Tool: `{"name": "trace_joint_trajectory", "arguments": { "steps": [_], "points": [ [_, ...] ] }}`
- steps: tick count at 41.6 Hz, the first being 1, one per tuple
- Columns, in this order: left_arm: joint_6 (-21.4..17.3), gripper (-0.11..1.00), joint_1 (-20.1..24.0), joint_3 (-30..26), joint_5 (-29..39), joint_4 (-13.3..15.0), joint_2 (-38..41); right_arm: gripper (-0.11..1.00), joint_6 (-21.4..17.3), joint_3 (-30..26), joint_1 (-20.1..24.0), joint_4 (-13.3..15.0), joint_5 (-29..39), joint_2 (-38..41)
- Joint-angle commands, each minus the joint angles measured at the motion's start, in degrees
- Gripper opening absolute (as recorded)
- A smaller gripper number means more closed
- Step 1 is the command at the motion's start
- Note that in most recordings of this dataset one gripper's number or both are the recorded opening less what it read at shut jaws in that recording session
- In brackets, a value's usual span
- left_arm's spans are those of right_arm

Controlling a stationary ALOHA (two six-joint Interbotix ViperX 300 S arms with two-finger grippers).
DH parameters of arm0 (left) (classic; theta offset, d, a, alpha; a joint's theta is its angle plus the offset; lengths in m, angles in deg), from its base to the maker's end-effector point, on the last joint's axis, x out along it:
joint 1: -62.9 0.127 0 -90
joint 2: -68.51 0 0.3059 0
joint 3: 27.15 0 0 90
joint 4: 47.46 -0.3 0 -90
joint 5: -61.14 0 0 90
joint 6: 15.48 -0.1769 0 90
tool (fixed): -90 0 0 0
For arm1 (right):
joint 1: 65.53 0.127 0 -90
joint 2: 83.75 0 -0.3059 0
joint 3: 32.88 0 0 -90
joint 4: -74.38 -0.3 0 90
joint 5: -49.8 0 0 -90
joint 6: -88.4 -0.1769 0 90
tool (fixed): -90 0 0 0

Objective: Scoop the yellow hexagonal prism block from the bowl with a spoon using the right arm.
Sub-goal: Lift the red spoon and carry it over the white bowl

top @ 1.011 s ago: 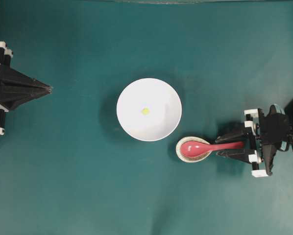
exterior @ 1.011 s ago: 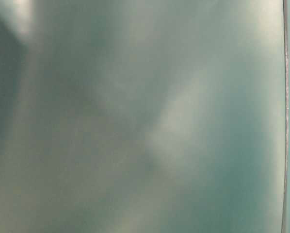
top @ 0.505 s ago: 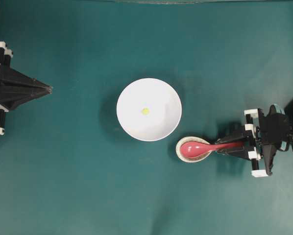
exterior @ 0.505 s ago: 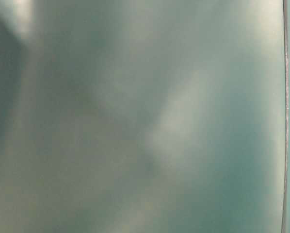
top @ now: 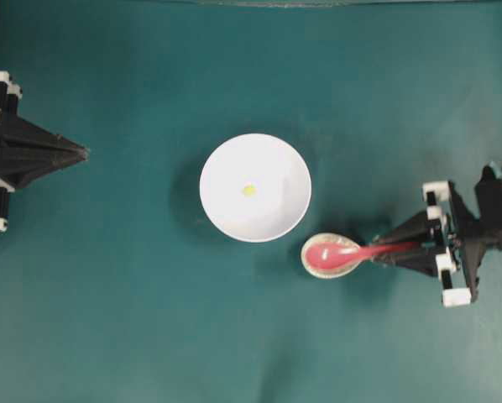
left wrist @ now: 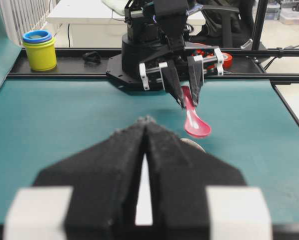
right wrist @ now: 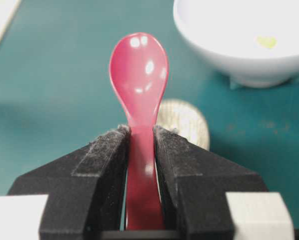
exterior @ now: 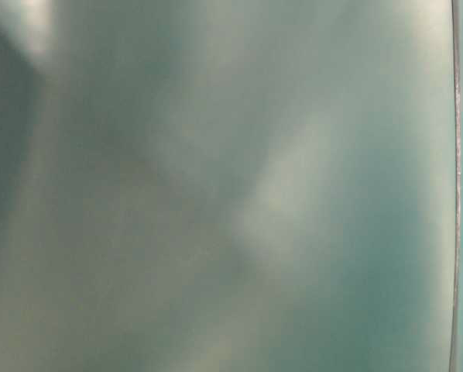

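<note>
Your right gripper (right wrist: 141, 142) is clamped on the handle of the pink-red spoon (right wrist: 139, 80), pads pressing both sides, and from the left wrist view the scoop (left wrist: 197, 127) hangs clear above the small speckled dish (right wrist: 185, 122) it sat in. The left gripper (left wrist: 146, 125) is closed on nothing, parked well away at the table edge.

Biggest risk first: the white bowl (top: 226, 214). It is glossy, sits loose on the green mat (top: 133, 319), and lies just beside the dish. If you drive the spoon in low or fast, the scoop could shove the rim and slide the whole bowl rather than going over it.

Next, the spoon itself. You hold a smooth, narrow handle just behind the scoop, so any push against the bowl's floor would likely twist it in the pads or tilt the scoop sideways.

Smallest, the yellow hexagonal prism block (top: 248, 191). It rests near the middle of the bowl, tiny beside the scoop. On that slick surface it may skate ahead of the spoon's lip instead of riding up, so come in shallow and use the far wall as a stop.
</note>
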Motion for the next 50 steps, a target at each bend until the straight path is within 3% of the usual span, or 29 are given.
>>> {"name": "trace_joint_trajectory", "arguments": {
  "steps": [1,8,15,25,37,50],
  "points": [
    [-0.09,0.0,0.0,-0.7,-0.44,-0.18,0.26,0.23,0.79,-1.14,-1.93,0.0,5.19,-5.89],
    [-0.35,0.0,0.0,-0.79,-0.44,-0.18,0.26,0.23,5.27,-4.66,-7.03,-0.09,20.39,-14.33],
    [-0.44,0.0,0.0,-0.79,-0.44,-0.18,0.18,0.23,10.28,-12.04,-15.82,0.0,40.96,-19.69],
    [-0.44,0.0,0.09,-0.79,-0.44,-0.18,0.26,0.23,13.1,-24.17,-26.63,0.62,65.3,-18.54],
    [-0.44,0.0,0.0,-0.79,-0.44,-0.18,0.26,0.23,12.92,-35.86,-33.05,1.49,82.88,-11.51],
    [-0.44,0.0,0.0,-0.79,-0.53,-0.18,0.26,0.23,12.57,-42.8,-34.28,4.31,91.49,-4.39]
  ]
}}
